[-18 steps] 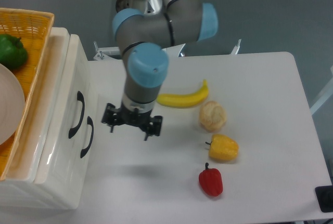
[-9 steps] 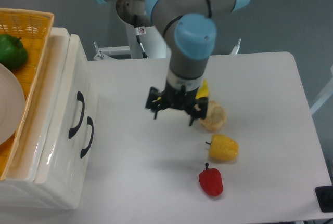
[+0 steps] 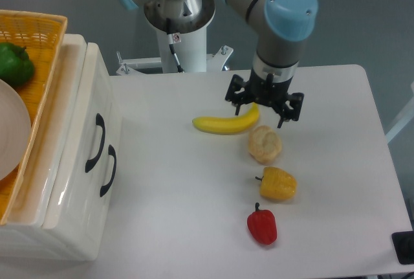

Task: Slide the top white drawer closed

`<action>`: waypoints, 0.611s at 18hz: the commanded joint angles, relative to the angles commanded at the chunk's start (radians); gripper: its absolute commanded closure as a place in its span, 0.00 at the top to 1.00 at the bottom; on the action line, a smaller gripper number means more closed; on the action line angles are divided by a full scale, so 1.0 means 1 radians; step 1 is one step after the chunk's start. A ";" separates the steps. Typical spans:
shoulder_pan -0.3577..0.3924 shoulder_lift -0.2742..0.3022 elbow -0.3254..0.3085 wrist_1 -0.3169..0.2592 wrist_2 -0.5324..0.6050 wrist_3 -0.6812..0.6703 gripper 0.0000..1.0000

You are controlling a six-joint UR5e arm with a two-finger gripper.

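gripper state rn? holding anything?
Gripper: jaws open, holding nothing, above the table near the banana, well away from the top white drawer.

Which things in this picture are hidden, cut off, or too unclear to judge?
- top white drawer: only its front with the black handle shows; the inside is hidden, and whether it sits fully flush cannot be judged from this angle.
- orange basket: cut off by the left edge, as are the white plate and green pepper in it.
- gripper: seen from above, so its height over the banana is unclear.
- dark object: cut off at the right edge.
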State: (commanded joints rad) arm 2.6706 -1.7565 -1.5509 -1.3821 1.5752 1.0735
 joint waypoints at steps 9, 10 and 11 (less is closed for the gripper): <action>0.092 0.061 0.005 -0.048 0.014 0.178 1.00; 0.101 0.061 0.005 -0.049 0.014 0.196 1.00; 0.107 0.064 0.002 -0.051 0.019 0.221 1.00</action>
State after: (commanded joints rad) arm 2.7780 -1.6920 -1.5493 -1.4327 1.5938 1.2944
